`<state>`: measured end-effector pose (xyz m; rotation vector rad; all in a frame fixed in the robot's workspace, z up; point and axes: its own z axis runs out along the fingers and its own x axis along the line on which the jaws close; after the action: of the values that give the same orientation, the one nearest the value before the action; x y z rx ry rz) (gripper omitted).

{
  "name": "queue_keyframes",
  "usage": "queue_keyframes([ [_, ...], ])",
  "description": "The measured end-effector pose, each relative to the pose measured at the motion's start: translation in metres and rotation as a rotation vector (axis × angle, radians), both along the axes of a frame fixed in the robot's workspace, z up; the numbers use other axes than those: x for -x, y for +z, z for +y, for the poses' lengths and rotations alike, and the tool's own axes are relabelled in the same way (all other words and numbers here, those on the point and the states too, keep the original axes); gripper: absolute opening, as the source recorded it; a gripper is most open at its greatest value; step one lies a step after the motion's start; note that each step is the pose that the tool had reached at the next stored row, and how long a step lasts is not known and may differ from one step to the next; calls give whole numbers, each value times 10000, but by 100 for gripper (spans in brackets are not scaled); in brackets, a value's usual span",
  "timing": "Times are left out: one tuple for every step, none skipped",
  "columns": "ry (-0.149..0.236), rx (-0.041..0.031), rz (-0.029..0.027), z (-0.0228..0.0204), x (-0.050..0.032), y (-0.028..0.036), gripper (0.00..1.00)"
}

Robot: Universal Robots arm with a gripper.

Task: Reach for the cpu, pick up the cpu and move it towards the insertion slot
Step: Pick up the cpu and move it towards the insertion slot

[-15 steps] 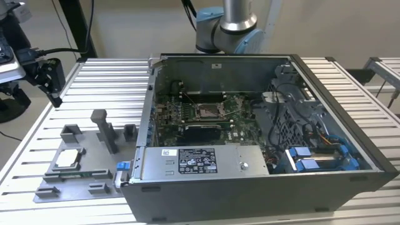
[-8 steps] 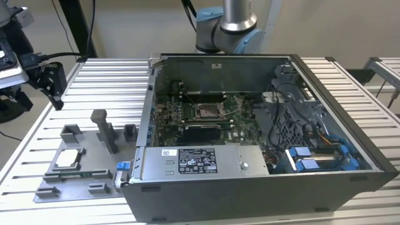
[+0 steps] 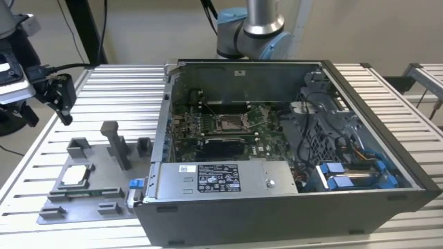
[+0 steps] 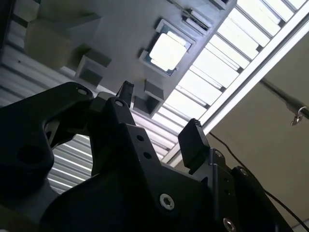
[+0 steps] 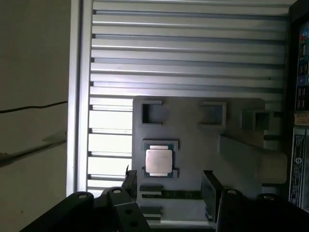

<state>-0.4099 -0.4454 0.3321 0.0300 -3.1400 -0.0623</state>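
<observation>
Up over fixture plate (image 5: 193, 147): jaws open, empty, well clear of cpu (image 5: 159, 161); cpu sits in plate pocket.

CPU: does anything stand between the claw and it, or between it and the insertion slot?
Nothing visible lies between the claw and the cpu. Between the cpu and the insertion slot stands the computer case's side wall; the case is open on top.
</observation>
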Motion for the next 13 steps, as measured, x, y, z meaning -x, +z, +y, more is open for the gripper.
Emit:
queue_keyframes([
  [0, 0, 0, 0, 0, -9, 100],
  [0, 1, 2, 0, 0, -20, 100],
  [0, 1, 1, 0, 0, -24, 100],
  [0, 0, 0, 0, 0, -30, 100],
  [0, 0, 1, 0, 0, -34, 100],
  [0, -1, 1, 0, 0, -39, 100],
  [0, -2, -1, 0, 0, -47, 100],
  [0, -2, -1, 0, 0, -57, 100],
  [0, -1, 0, 0, 0, -65, 100],
  [0, -1, 0, 0, 0, -74, 100],
  [0, -1, 0, 0, 0, -83, 100],
  [0, -1, 1, 0, 0, -92, 100],
  [0, -1, 0, 0, 0, -101, 100],
])
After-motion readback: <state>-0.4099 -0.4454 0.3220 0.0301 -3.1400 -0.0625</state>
